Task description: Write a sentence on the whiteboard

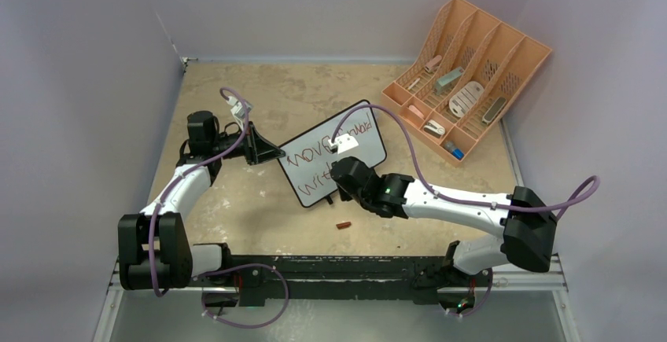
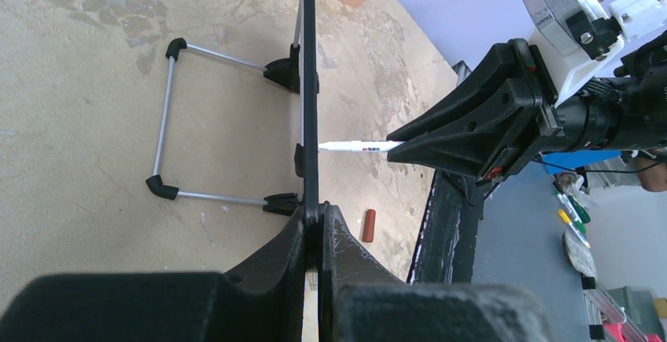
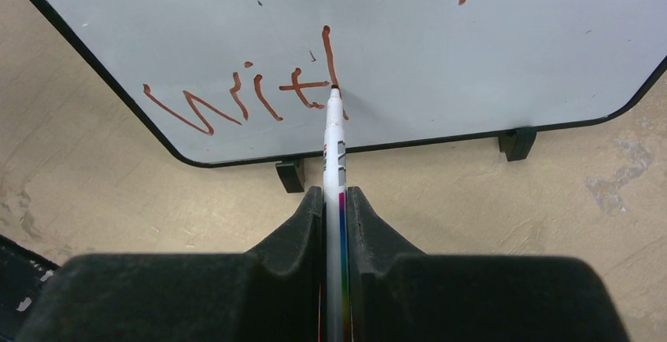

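Note:
The whiteboard (image 1: 376,152) stands tilted on its black feet mid-table, with reddish writing on it. My left gripper (image 1: 271,154) is shut on its left edge; in the left wrist view the jaws (image 2: 318,213) pinch the black frame (image 2: 310,82) edge-on. My right gripper (image 1: 343,174) is shut on a white marker (image 3: 334,134). The marker's tip touches the board at the end of the lower line, which reads "wit" plus a fresh vertical stroke. The whiteboard (image 3: 472,59) fills the top of the right wrist view. The marker (image 2: 358,146) and right gripper (image 2: 410,144) also show in the left wrist view.
A red marker cap (image 1: 344,225) lies on the table in front of the board, also in the left wrist view (image 2: 368,225). A peach slotted organizer (image 1: 503,82) with small items stands at the back right. The board's wire stand (image 2: 163,122) rests behind it.

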You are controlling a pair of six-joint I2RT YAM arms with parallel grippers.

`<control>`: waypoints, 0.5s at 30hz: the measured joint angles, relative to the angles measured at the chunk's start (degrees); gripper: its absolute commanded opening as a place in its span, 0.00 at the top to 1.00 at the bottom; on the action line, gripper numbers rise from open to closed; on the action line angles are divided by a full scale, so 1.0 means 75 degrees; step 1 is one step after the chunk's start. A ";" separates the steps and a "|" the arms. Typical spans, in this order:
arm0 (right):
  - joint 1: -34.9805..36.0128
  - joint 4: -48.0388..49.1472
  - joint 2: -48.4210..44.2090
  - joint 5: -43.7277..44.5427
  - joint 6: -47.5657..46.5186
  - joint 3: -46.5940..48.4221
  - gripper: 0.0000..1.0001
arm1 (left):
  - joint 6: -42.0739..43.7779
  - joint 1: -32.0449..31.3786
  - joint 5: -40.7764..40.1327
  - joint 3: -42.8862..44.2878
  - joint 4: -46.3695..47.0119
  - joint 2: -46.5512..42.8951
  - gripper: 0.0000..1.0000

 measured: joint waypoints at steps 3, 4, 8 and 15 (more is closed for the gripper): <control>-0.0017 -0.0006 0.0000 0.0073 0.0000 0.0000 1.00 | 0.0000 0.0000 0.0000 0.0000 0.0000 0.0000 1.00; -0.0026 -0.0009 -0.0003 0.0105 0.0003 0.0000 1.00 | 0.0000 0.0000 -0.0003 0.0000 0.0000 0.0000 1.00; -0.0044 -0.0020 -0.0012 0.0163 0.0003 0.0000 1.00 | 0.0000 0.0000 -0.0003 0.0000 0.0000 0.0000 1.00; -0.0149 -0.0032 -0.0070 0.0286 0.0026 0.0000 1.00 | 0.0000 0.0000 -0.0003 0.0000 0.0000 0.0000 1.00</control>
